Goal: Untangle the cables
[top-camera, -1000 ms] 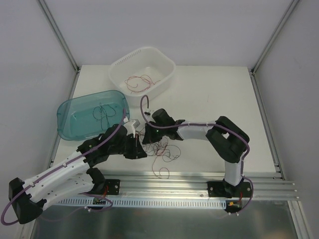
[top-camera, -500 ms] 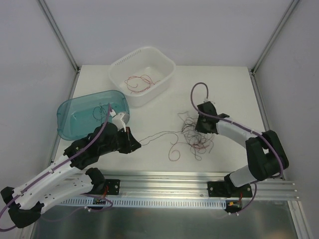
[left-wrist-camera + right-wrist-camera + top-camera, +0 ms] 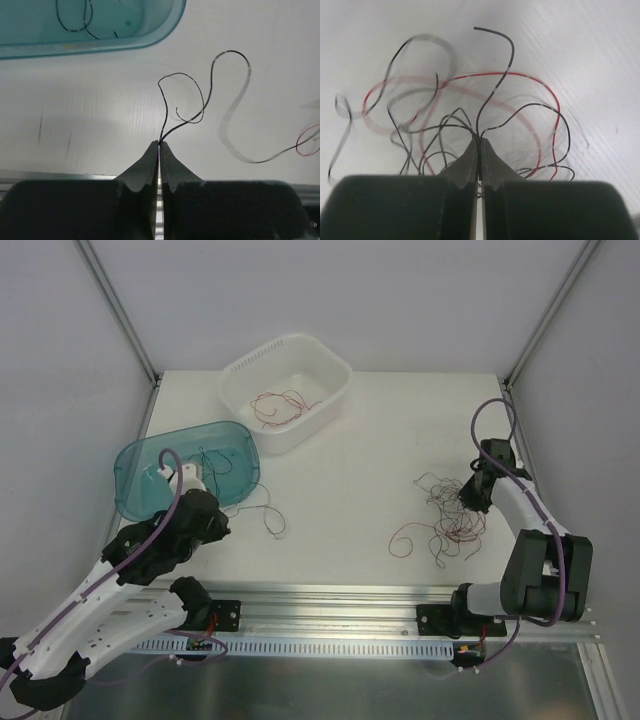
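The cables are hair-thin red and black wires. My left gripper [image 3: 224,528] [image 3: 159,145] is shut on the end of a single black cable [image 3: 202,95] [image 3: 268,522], which curls over the table just beside the teal bin. At the right side of the table, my right gripper [image 3: 468,496] [image 3: 479,141] is shut on several strands of the tangled red and black clump [image 3: 443,524] [image 3: 470,100]. The clump trails left and toward the front from the fingers. The single black cable lies apart from the clump.
The teal bin [image 3: 135,485] [image 3: 165,27] at the left holds black cables [image 3: 210,465]. A white basket [image 3: 335,390] at the back holds red cables [image 3: 280,405]. An aluminium rail [image 3: 340,605] runs along the front edge.
The arms have drawn apart from the table's middle. The left went left with one black cable pulled free, and the right swung far right, dragging the clump along.
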Tool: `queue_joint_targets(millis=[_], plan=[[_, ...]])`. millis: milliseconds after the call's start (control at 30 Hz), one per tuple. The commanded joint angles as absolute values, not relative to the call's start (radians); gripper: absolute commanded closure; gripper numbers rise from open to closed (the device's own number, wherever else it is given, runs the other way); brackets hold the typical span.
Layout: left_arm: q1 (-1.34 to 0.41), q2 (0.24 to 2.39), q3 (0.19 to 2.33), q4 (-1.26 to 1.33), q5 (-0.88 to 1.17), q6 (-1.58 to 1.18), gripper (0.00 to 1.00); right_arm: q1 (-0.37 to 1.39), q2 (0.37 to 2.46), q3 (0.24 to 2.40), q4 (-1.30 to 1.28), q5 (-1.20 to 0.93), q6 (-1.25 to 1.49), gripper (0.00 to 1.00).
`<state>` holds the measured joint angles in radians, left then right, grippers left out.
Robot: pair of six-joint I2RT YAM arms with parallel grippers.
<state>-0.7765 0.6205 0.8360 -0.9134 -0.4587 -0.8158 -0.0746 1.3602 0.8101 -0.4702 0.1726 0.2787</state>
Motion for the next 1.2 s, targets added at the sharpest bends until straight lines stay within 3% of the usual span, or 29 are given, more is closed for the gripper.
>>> queue_joint_targets(millis=[0, 167, 433, 533, 667, 767, 933, 1167], plan=[[-0.759, 0.583, 0.92, -1.005, -0.626, -0.851, 1.0, -0.138, 1.338, 0.879, -0.523, 0.158, 0.262, 0.99], [-0.758, 0.568, 0.971, -1.097, -0.704, -0.871, 1.0, -0.201, 1.336, 0.887, -0.535, 0.112, 0.268, 0.99], [-0.758, 0.609, 0.986, -0.953, -0.506, -0.746, 1.0, -0.089, 1.295, 0.868, -0.535, 0.049, 0.229, 0.96], [-0.758, 0.632, 1.02, -0.891, -0.431, -0.707, 1.0, -0.028, 1.252, 0.856, -0.545, 0.049, 0.215, 0.83], [-0.758, 0.71, 1.106, -0.844, -0.37, -0.661, 1.0, 0.09, 1.181, 0.857, -0.572, 0.054, 0.178, 0.3], [-0.758, 0.78, 1.179, -0.812, -0.356, -0.611, 1.0, 0.182, 1.114, 0.868, -0.6, 0.054, 0.149, 0.16], [-0.739, 0.868, 1.273, -0.775, -0.44, -0.535, 1.0, 0.294, 0.952, 0.851, -0.632, 0.051, 0.149, 0.06], [-0.51, 0.977, 1.356, -0.755, -0.38, -0.472, 1.0, 0.385, 0.775, 0.795, -0.669, 0.058, 0.186, 0.0]])
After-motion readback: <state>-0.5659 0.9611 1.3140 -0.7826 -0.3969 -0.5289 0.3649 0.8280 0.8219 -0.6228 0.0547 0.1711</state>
